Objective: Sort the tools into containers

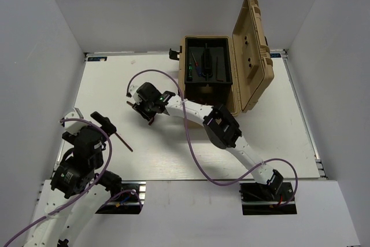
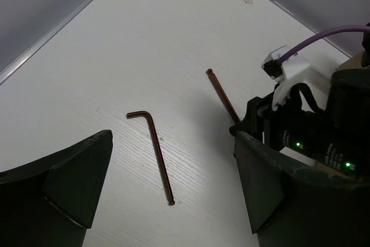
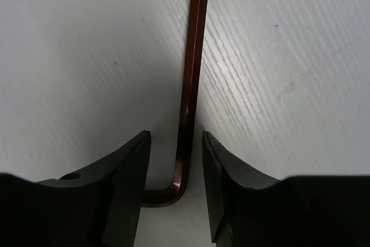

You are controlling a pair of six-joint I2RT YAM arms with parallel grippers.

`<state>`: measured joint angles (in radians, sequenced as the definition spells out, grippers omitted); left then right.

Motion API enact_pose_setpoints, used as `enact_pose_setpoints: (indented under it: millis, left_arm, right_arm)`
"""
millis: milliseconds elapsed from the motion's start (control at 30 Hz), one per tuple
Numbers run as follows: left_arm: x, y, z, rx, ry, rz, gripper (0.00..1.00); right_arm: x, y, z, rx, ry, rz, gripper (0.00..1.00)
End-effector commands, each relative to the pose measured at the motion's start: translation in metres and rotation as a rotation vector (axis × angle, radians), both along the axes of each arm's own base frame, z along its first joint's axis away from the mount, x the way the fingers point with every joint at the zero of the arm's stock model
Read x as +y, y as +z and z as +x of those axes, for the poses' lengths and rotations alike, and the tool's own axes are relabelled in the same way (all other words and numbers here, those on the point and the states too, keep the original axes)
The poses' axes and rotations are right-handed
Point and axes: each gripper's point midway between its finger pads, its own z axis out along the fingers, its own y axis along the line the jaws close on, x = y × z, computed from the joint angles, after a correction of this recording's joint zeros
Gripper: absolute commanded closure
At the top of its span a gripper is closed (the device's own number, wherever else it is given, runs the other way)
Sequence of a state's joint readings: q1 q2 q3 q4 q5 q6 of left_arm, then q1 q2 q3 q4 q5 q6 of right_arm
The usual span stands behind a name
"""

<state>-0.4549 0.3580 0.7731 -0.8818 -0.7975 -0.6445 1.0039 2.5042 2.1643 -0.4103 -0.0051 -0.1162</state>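
Note:
A dark reddish L-shaped hex key (image 3: 193, 56) lies flat on the white table between the fingers of my right gripper (image 3: 175, 134). The fingers stand apart with a gap on each side of the shaft, the bend low between them. The right gripper (image 1: 144, 107) is low over the table left of the toolbox. A second hex key (image 2: 157, 153) lies in front of my left gripper (image 2: 173, 137), which is open and empty above it. This key also shows in the top view (image 1: 123, 141), just right of the left gripper (image 1: 105, 122). The pliers are not visible.
An open tan toolbox (image 1: 234, 88) stands at the back, its lid (image 1: 252, 50) raised to the right, with small tools in its black tray (image 1: 222, 62). The right arm (image 1: 222, 126) stretches across the table's middle. White walls enclose the table.

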Motion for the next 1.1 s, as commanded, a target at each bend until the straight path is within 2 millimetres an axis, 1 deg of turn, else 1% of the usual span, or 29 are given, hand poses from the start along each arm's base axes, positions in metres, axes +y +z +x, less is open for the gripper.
enact_pose_setpoints:
  millis: [0,100,167,200,233,300,333,467,500,533,567,600,633,700,733,767,800,833,900,933,967,1067]
  left_arm:
    - [-0.003,0.0,0.002,-0.002,-0.015,0.007,0.04]
    - [-0.003,0.0,0.002,-0.002,-0.015,0.007,0.04]
    - [-0.003,0.0,0.002,-0.002,-0.015,0.007,0.04]
    - [-0.003,0.0,0.002,-0.002,-0.015,0.007,0.04]
    - [-0.002,0.001,0.001,-0.01,-0.015,0.003,0.04]
    - [-0.002,0.001,0.001,-0.01,-0.015,0.003,0.04]
    - [-0.002,0.001,0.001,-0.01,-0.015,0.003,0.04]
    - [-0.002,0.001,0.001,-0.01,-0.015,0.003,0.04]
    - [-0.002,0.001,0.001,-0.01,-0.015,0.003,0.04]
    - [-0.002,0.001,0.001,-0.01,-0.015,0.003,0.04]
    - [-0.002,0.001,0.001,-0.007,-0.018,0.011,0.04]
    - [-0.002,0.001,0.001,-0.007,-0.018,0.011,0.04]
    - [-0.002,0.003,0.002,-0.015,-0.018,0.007,0.04]
    - [-0.002,0.003,0.002,-0.015,-0.018,0.007,0.04]
    - [-0.004,0.002,0.002,-0.014,-0.026,0.004,0.04]
    - [-0.004,0.002,0.002,-0.014,-0.026,0.004,0.04]
    - [-0.004,0.002,0.002,-0.014,-0.026,0.004,0.04]
    - [-0.004,0.002,0.002,-0.014,-0.026,0.004,0.04]
    - [-0.004,0.001,0.003,-0.005,-0.026,0.008,0.04]
    - [-0.004,0.001,0.003,-0.005,-0.026,0.008,0.04]
    - [-0.004,-0.001,0.002,0.003,-0.026,0.012,0.04]
    - [-0.004,-0.002,0.004,0.013,-0.026,0.016,0.04]
  right_arm:
    - [0.013,0.004,0.009,-0.062,-0.01,0.027,0.53]
    - [0.01,-0.002,0.011,-0.069,-0.02,0.008,0.56]
    - [0.009,-0.004,0.009,-0.067,-0.018,0.004,0.56]
    - [0.006,-0.008,0.008,-0.058,-0.017,-0.006,0.56]
    - [0.004,-0.009,0.007,-0.052,-0.02,-0.01,0.6]
    - [0.003,-0.011,0.0,-0.034,-0.006,-0.024,0.65]
    - [0.001,-0.01,-0.001,-0.027,-0.004,-0.023,0.71]
    - [-0.009,-0.015,-0.011,0.014,0.01,-0.057,0.83]
    - [-0.014,-0.015,-0.015,0.025,0.013,-0.072,0.85]
    - [-0.015,-0.018,-0.024,0.057,0.033,-0.074,0.89]
    - [-0.018,-0.014,-0.026,0.067,0.032,-0.075,0.92]
    - [-0.024,-0.021,-0.032,0.094,0.038,-0.096,0.95]
    - [-0.028,-0.022,-0.036,0.116,0.032,-0.106,1.0]
    - [-0.033,-0.023,-0.043,0.15,0.044,-0.115,1.0]
    - [-0.04,-0.023,-0.048,0.174,0.042,-0.139,1.0]
    - [-0.039,-0.021,-0.052,0.191,0.053,-0.134,1.0]
    - [-0.039,-0.014,-0.055,0.207,0.068,-0.129,1.0]
    - [-0.041,-0.01,-0.059,0.225,0.076,-0.134,1.0]
    - [-0.037,0.006,-0.064,0.247,0.084,-0.112,1.0]
    - [-0.035,0.021,-0.069,0.258,0.1,-0.089,1.0]
    - [-0.034,0.029,-0.07,0.262,0.101,-0.075,1.0]
    - [-0.031,0.072,-0.073,0.257,0.102,0.003,1.0]
